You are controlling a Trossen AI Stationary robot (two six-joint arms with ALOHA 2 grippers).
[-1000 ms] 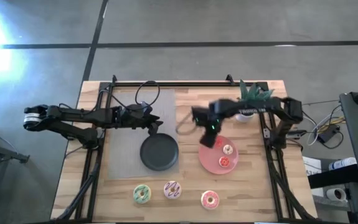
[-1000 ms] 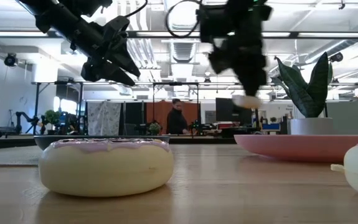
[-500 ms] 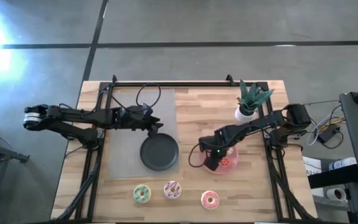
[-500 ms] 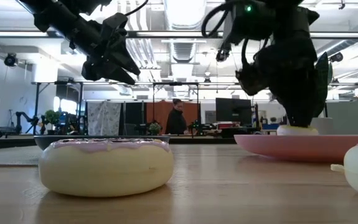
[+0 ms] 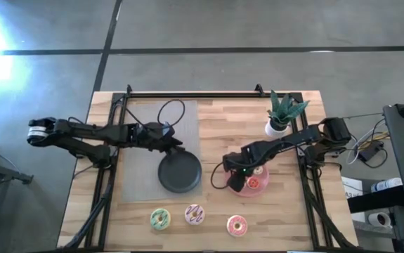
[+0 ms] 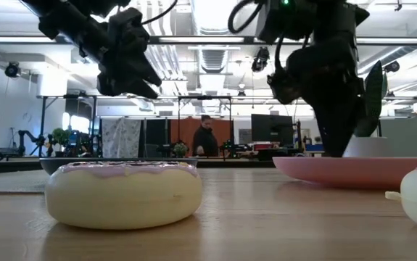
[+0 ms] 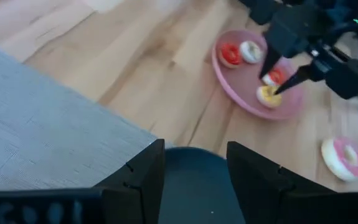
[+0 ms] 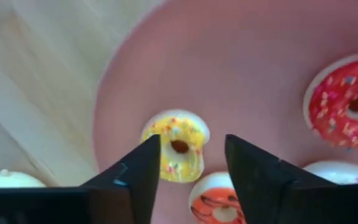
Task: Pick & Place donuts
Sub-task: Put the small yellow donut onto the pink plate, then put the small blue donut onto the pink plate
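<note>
At frame left in the high view, the left hand (image 5: 176, 143) waits with fingers apart above the black plate (image 5: 180, 173). Right of centre, the right hand (image 5: 235, 180) hangs open and empty over the pink plate (image 5: 261, 190), a yellow donut (image 8: 175, 152) lying free just beyond its fingers. This looks like the placing step ending; next the right hand stays by the pink plate while the left hand draws back.

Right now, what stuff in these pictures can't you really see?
- Low view: the tiny donuts on the pink plate are hidden behind its rim and the right arm.
- High view: those donuts are mostly covered by the right gripper.
- Right wrist view: the orange donut and a white one are cut off by the picture's edge.
- Left wrist view: the black plate is mostly hidden behind the left gripper.
</note>
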